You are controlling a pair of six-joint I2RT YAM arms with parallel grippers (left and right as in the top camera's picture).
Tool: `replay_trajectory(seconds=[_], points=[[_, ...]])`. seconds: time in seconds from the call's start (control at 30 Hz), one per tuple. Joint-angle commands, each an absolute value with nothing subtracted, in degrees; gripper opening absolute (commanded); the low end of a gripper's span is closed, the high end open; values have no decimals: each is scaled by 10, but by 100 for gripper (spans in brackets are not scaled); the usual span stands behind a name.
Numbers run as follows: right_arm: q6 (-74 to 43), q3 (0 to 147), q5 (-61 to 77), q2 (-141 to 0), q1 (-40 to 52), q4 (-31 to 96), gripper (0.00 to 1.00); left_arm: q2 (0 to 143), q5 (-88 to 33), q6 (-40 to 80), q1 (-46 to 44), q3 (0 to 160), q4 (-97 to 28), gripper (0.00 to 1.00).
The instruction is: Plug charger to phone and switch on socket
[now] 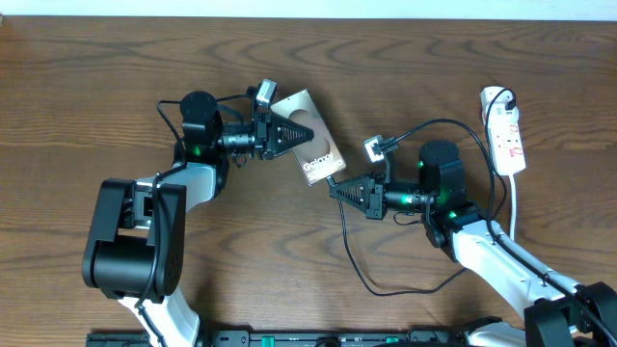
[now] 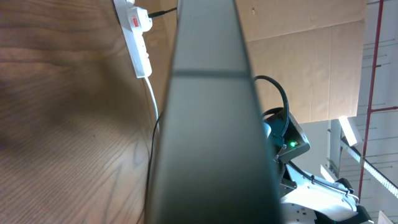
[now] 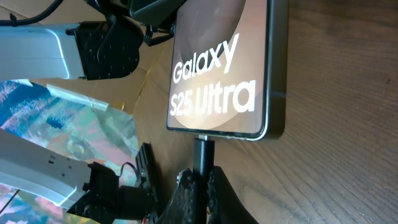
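The phone, a brown slab with white lettering, is held slanted above the table's middle, and my left gripper is shut on the middle of its left long side. In the left wrist view the phone fills the centre as a dark band and hides the fingers. My right gripper is shut on the charger's black plug, whose tip touches the middle of the phone's lower edge. The right gripper pinches the plug just behind that tip. The charger cable loops down and back up to the white socket at the far right.
The socket has small red switches and a thick white cord running towards the front edge. The black cable loop lies on the table in front of the right arm. The left arm's base stands at the lower left.
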State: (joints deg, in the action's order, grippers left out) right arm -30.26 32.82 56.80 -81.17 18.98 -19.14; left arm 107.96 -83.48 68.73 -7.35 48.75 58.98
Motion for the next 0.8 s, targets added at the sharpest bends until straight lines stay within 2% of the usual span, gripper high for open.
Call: replay_trajectory(seconds=[0.0,0.07,0.13,0.17,0.37,0.67,0.77], points=[[-309,341,526,-813,191,-206,1,1072,-901,675,-105,496,594,7],[-308,341,533,-813,191,-205,37,1072,-899,675,-106,496,594,7],[-307,341,543,-813,191,-205,46,1072,-890,674,-102,496,594,7],[-305,341,549,-813,191,-205,58,1072,-886,673,-100,496,594,7],[-280,341,591,-792,166,-201,99,1072,-858,660,-77,496,589,7],[-243,341,571,-721,105,-134,99,1085,-814,550,-72,509,432,7],[-234,341,569,-717,89,-118,99,1117,-825,548,-74,540,425,7]])
